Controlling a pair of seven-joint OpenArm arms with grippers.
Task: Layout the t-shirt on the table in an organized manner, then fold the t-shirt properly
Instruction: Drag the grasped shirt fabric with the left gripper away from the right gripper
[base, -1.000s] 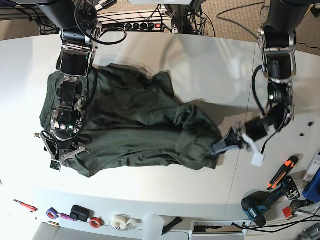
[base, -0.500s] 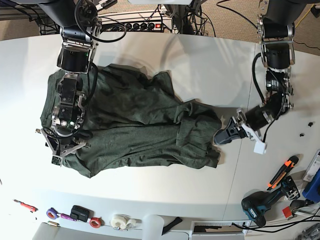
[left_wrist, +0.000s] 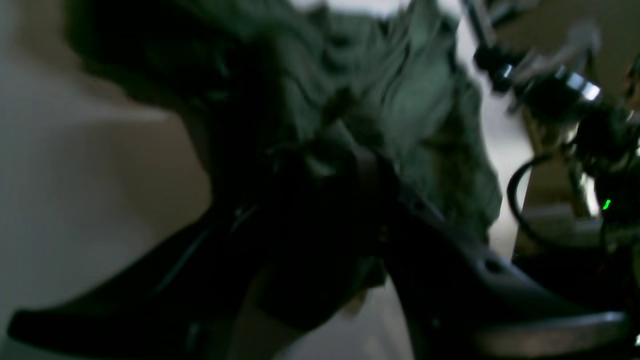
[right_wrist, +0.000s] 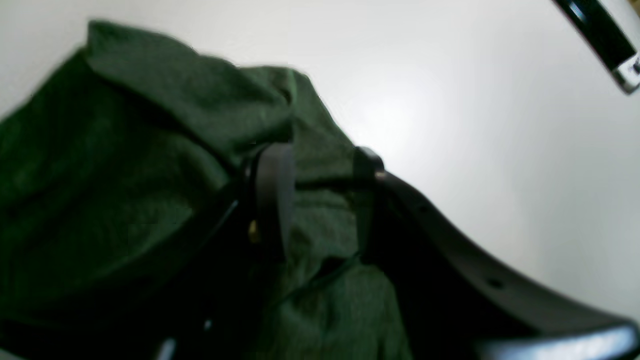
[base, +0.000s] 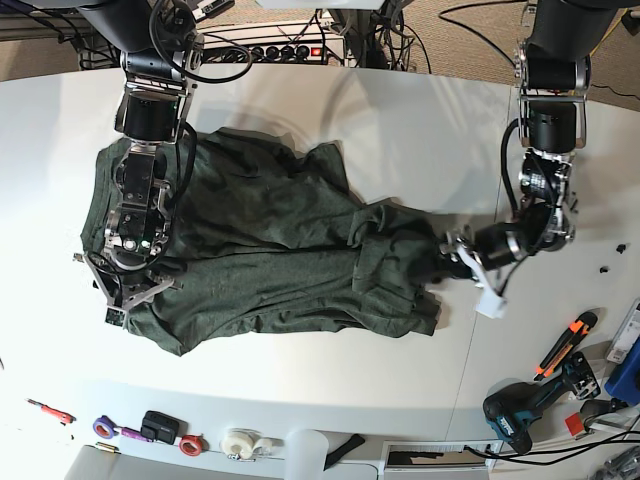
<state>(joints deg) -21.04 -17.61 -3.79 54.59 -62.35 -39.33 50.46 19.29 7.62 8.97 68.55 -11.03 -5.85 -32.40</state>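
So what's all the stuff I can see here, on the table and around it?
Dark green cotton t-shirt: one, crumpled across the middle of the table.
White smooth table: one, under everything.
Black and teal power drill: one, near right edge.
Orange-handled cutter: one, right side by the drill.
Tape rolls: a few, white and red, near edge.
Black power strip with red switch: one, behind the far edge.
Left gripper: one, black, at the shirt's right end; the blurred wrist view shows cloth between its fingers.
Right gripper: one, black, fingers apart with shirt fabric between them.
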